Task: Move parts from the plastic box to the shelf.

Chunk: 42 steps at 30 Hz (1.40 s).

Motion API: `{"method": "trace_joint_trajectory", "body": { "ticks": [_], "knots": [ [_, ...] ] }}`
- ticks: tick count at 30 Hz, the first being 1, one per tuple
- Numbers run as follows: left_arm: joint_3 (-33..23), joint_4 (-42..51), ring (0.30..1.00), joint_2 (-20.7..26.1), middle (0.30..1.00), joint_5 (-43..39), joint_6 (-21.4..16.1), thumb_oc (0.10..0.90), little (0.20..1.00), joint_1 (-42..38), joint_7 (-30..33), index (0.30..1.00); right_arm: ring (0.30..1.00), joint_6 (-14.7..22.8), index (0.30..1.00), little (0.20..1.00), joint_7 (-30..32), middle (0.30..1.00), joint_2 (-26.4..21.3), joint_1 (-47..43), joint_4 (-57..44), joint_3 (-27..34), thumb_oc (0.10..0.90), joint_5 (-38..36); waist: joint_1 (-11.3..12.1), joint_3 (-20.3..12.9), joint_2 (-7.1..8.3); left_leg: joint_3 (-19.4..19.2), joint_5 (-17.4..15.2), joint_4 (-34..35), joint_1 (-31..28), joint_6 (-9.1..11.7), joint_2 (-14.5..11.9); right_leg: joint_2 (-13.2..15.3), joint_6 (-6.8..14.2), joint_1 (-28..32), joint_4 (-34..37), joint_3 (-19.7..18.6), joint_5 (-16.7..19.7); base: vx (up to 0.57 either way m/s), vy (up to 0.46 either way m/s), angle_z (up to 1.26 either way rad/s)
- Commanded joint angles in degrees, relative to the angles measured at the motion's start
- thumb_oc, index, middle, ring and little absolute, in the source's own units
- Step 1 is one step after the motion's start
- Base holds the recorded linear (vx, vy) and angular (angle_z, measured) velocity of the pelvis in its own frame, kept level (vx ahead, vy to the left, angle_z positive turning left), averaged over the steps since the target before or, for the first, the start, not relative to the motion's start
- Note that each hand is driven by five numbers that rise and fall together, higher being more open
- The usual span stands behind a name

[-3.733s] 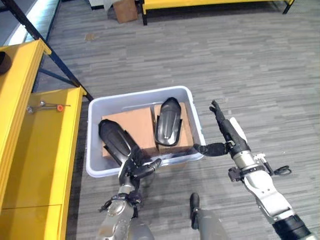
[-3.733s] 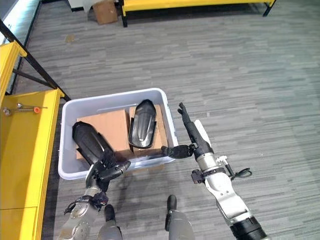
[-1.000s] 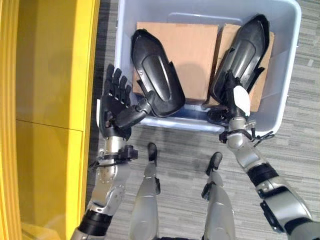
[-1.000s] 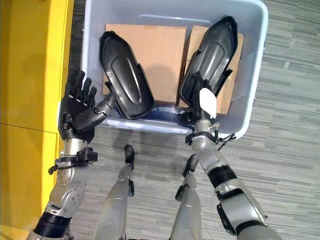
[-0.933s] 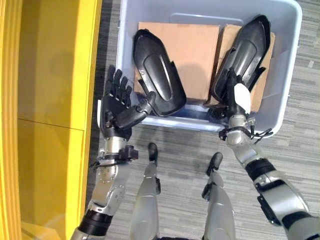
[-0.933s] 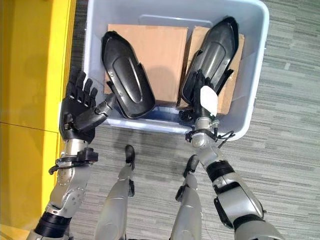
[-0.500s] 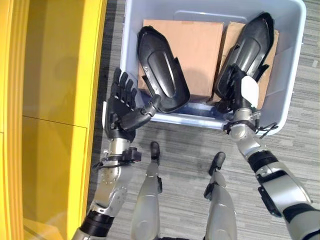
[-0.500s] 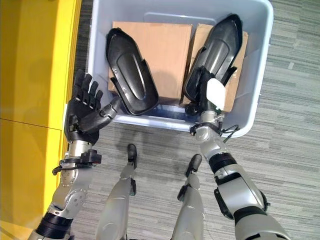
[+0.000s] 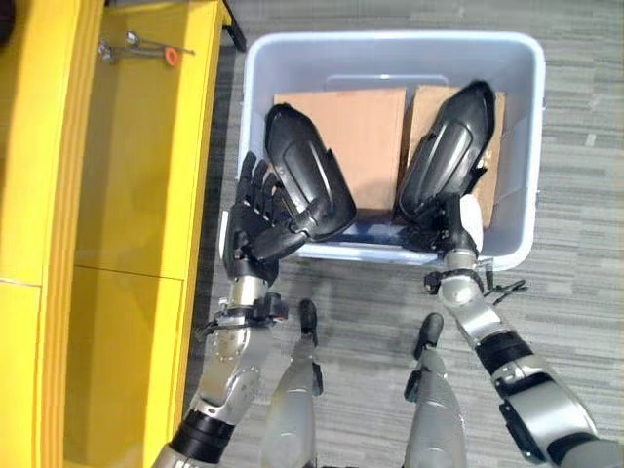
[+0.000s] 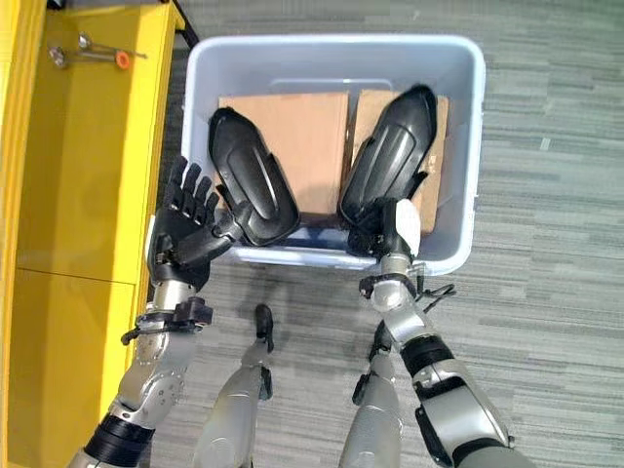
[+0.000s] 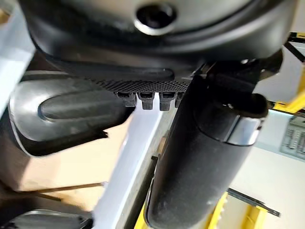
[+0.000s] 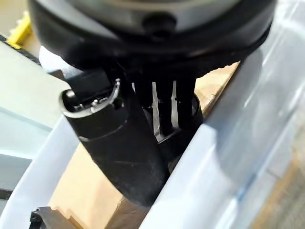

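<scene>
A pale plastic box [image 9: 390,39] stands on the floor with two black moulded parts lying on cardboard [image 9: 366,127] inside. The left part [image 9: 307,175] lies inside the near wall. My left hand [image 9: 252,229] is open beside it outside the box, fingers spread, thumb above the part's near end. The right part [image 9: 448,136] lies tilted at the box's right. My right hand [image 9: 450,229], with a white thumb cover, reaches over the near rim, its fingers [image 12: 164,109] closing on that part's near end.
A yellow shelf [image 9: 127,195] runs along the left, close to the box. A small tool with an orange tip [image 9: 146,49] lies at its far end. Grey plank floor surrounds the box on the right.
The camera has shifted, so the box sits lower in view. My left hand is still open, its thumb above the left part. My right hand has slid back to the right part's near end.
</scene>
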State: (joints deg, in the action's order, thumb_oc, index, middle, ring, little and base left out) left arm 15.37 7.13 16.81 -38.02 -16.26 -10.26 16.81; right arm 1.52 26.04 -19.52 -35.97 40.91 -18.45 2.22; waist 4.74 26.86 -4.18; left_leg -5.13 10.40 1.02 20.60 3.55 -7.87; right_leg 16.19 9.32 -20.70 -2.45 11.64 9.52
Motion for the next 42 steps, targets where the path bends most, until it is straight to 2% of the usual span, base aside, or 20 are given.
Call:
{"method": "trace_joint_trajectory", "body": {
  "ticks": [1, 9, 13, 27, 36, 42],
  "knots": [
    [-1.9, 6.5, 1.0, 3.0, 1.0, -1.0, -4.0, 0.9, 1.0, -2.9, -2.8, 1.0, 0.3, 1.5, 0.3, 0.3, -0.2, 0.3, 2.2, 1.9, -4.5, -1.0, 0.4, 0.0, 1.0, -0.3, 2.88, 0.5, -6.7, 1.0, -9.4, 1.1, -1.0, 0.7, 0.1, 4.6, 0.4, -0.8, 1.5, 0.06, -0.018, -0.01],
    [-3.5, 6.5, 1.0, 4.0, 1.0, -1.9, -3.3, 0.9, 1.0, 0.1, -4.2, 1.0, 0.3, 1.3, 0.3, 0.3, -0.1, 0.3, -1.4, 4.8, -12.7, 1.5, 0.4, 3.3, 1.0, -4.9, 3.73, 0.5, -6.5, 3.3, -14.4, 1.2, -1.2, 0.4, 0.2, 9.4, 1.7, 0.0, 1.0, 0.06, -0.017, 0.01],
    [-6.1, 6.3, 1.0, 4.6, 1.0, -2.7, -2.5, 0.9, 1.0, 3.3, -6.1, 1.0, 0.3, 1.6, 0.3, 0.3, -0.8, 0.3, -5.6, 7.2, -23.1, 4.6, 0.4, 8.1, 0.4, -9.4, 5.01, 0.4, -7.1, 3.8, -18.4, 1.1, -1.8, 0.1, 0.4, 13.1, 2.2, 0.3, 0.3, 0.09, -0.03, -0.01],
    [-10.4, 5.6, 1.0, 4.5, 1.0, -2.5, -0.2, 0.9, 1.0, 10.8, -9.8, 1.0, 0.3, 5.0, 0.3, 0.3, -5.5, 0.3, -7.6, 14.5, -40.0, 9.1, 0.4, 10.7, -1.4, -17.9, 5.85, -0.7, -8.2, 4.0, -24.1, 1.2, -2.7, -0.7, 0.7, 18.7, 3.5, -0.5, -0.6, 0.05, -0.011, -0.07],
    [-12.7, 4.5, 1.0, 3.7, 1.0, -1.8, 0.8, 0.9, 1.0, 14.6, -11.5, 1.0, 0.3, 7.2, 0.3, 0.3, -9.8, 0.3, -7.6, 18.5, -46.5, 8.9, 0.4, 9.9, -2.3, -20.9, 5.26, -0.9, -7.5, 4.0, -26.0, 1.7, -4.1, -1.8, 0.0, 20.2, 2.0, -1.1, -2.6, 0.0, -0.04, -0.02],
    [-13.5, 4.7, 1.0, 2.6, 1.0, -2.0, 1.1, 0.9, 1.0, 16.5, -11.8, 1.0, 0.3, 8.5, 0.3, 0.3, -11.8, 0.3, -8.9, 16.7, -49.1, 6.5, 0.4, 9.1, -2.2, -21.3, 3.76, -0.3, -3.0, 3.3, -26.6, 3.4, -8.1, -5.6, -2.2, 20.2, -1.6, -1.2, -7.0, -0.04, -0.13, -0.02]
  ]
}}
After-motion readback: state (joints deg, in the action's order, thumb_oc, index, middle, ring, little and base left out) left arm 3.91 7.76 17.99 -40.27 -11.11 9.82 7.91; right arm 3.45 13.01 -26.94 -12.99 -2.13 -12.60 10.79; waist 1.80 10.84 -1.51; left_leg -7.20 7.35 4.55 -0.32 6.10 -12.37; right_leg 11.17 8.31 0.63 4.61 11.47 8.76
